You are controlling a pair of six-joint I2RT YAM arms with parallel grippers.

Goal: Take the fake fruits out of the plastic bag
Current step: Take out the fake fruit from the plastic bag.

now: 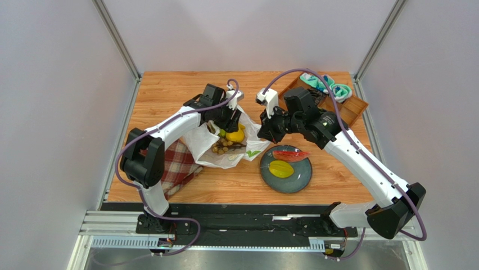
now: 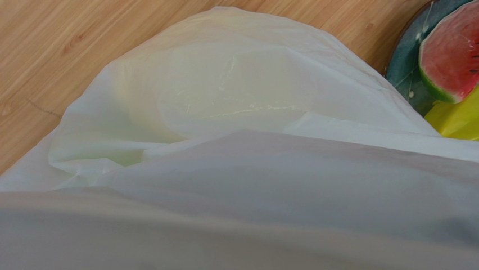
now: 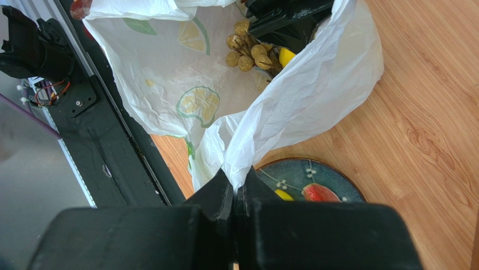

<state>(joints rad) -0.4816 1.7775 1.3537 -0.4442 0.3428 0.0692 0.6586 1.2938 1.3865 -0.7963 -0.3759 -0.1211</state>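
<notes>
The white plastic bag (image 1: 227, 154) lies open at the table's middle, and bag film (image 2: 236, 112) covers my left wrist view and hides those fingers. My right gripper (image 3: 239, 188) is shut on the bag's rim and holds it up by the plate. Inside the bag lie a brown grape bunch (image 3: 250, 52), a yellow mango (image 1: 236, 135) and a green pear (image 1: 222, 133). My left gripper (image 1: 230, 125) reaches into the bag mouth over the mango; its jaws do not show. The watermelon slice (image 1: 290, 155) and the starfruit (image 1: 280, 169) rest on the blue plate (image 1: 301, 179).
A red plaid cloth (image 1: 179, 163) lies left of the bag, under my left arm. A wooden tray (image 1: 351, 109) with teal rolled socks (image 1: 329, 85) stands at the back right. The black base rail (image 3: 112, 140) runs along the near edge.
</notes>
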